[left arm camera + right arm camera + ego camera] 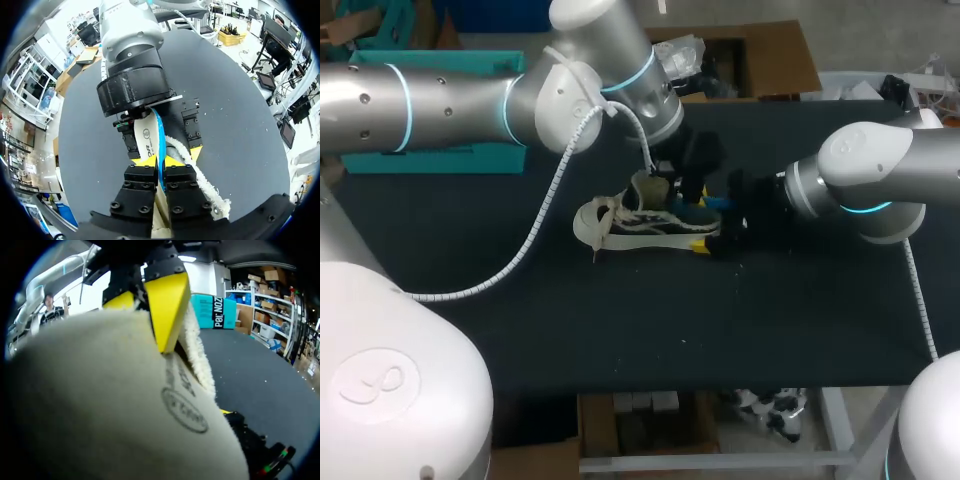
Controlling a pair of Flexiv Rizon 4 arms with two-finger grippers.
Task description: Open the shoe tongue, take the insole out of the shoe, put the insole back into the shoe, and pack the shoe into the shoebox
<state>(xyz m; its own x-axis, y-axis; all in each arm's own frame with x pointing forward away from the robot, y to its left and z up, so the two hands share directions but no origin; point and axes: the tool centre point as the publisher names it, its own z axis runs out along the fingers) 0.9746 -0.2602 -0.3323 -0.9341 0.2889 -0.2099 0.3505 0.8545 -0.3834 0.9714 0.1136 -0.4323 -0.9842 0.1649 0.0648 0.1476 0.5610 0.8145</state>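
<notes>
Cream insole (145, 135) clamped between left fingers (140, 176), standing out of the shoe (650, 222), right fingers (192, 125) clamped on its heel

The insole (110, 405) looms right ahead of the right gripper (718, 238), hiding it from its own camera. The shoe (640, 222) heel's buried behind it, grip unclear.
</notes>
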